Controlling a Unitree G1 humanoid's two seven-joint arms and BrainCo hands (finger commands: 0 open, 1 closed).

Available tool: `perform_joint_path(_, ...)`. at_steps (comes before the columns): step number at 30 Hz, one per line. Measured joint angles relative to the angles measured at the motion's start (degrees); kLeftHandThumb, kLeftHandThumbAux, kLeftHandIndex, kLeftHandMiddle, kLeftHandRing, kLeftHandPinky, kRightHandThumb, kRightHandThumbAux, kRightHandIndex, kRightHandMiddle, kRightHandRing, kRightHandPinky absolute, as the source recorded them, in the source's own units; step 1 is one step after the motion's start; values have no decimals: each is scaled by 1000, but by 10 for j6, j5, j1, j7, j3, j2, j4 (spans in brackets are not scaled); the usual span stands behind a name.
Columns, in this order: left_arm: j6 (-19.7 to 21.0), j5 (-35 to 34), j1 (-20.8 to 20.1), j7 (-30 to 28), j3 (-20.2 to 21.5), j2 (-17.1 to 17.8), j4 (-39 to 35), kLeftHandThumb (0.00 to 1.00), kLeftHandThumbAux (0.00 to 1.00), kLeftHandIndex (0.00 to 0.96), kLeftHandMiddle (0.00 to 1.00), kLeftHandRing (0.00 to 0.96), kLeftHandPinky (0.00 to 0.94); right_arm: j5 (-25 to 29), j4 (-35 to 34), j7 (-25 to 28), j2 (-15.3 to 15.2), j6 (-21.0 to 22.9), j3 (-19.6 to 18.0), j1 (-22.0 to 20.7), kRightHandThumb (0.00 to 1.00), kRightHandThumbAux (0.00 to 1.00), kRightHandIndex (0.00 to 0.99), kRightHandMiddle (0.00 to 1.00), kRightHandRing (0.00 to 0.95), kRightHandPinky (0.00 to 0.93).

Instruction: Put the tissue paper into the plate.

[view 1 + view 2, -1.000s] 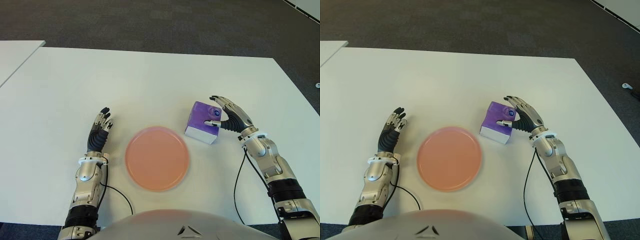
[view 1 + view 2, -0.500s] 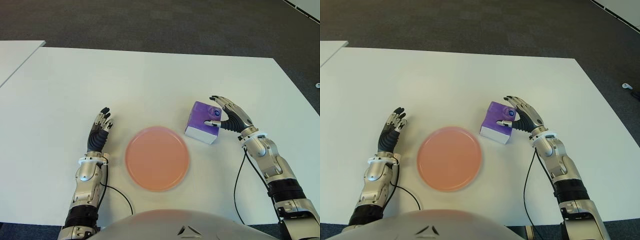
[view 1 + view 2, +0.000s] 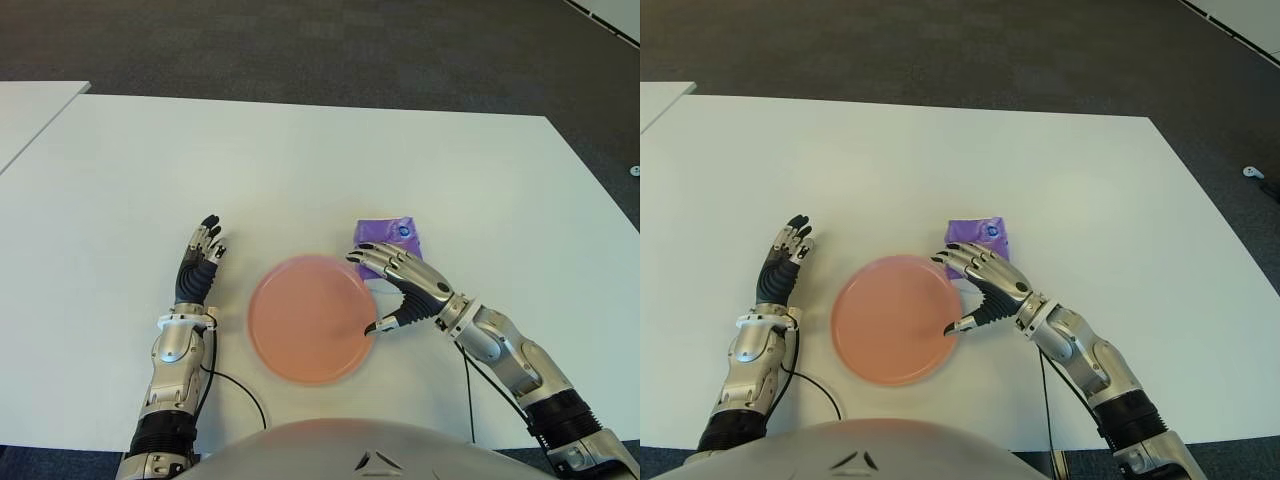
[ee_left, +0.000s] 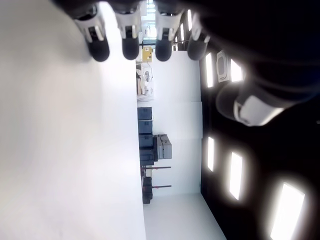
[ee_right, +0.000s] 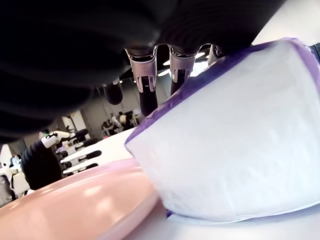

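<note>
The purple tissue pack lies on the white table, just beyond the right rim of the pink plate. My right hand is on the pack's near side, over the plate's right edge. Its fingers are spread and reach up against the pack, while the thumb hangs over the plate. In the right wrist view the pack fills the space before the palm, its white side facing the camera, next to the plate. My left hand shows left of the plate with straight fingers.
A second white table stands at the far left, separated by a narrow gap. Dark carpet lies beyond the far table edge. A black cable curls near the front edge.
My right hand has swung from the pack's right side to its near side, over the plate's rim. The pack has shifted left and slightly nearer and lies flatter. The left hand has not moved.
</note>
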Motion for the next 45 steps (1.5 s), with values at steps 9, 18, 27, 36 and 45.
perform_joint_path(9,0,0,0,0,0,-1,1,0,455,0,0,0,0,-6,-9,-3,0,0,0,4,189,385,0,0,0,0)
perform_joint_path(18,-5,0,-1,0,-1,-2,1,0,457,0,0,0,0,-8,-3,-7,2,0,0,0,209,386,0,0,0,0)
perform_joint_path(27,-3,3,-1,0,-4,-2,1,0,444,0,0,0,0,1,31,-16,5,-5,-1,-11,239,380,0,0,0,0)
perform_joint_path(36,-2,3,-1,0,-4,-2,1,0,445,0,0,0,0,3,61,-19,5,-4,-17,-30,261,369,0,0,0,0)
perform_joint_path(45,-2,3,-1,0,-1,-2,1,0,450,0,0,0,0,3,62,-19,5,-4,-18,-31,261,368,0,0,0,0)
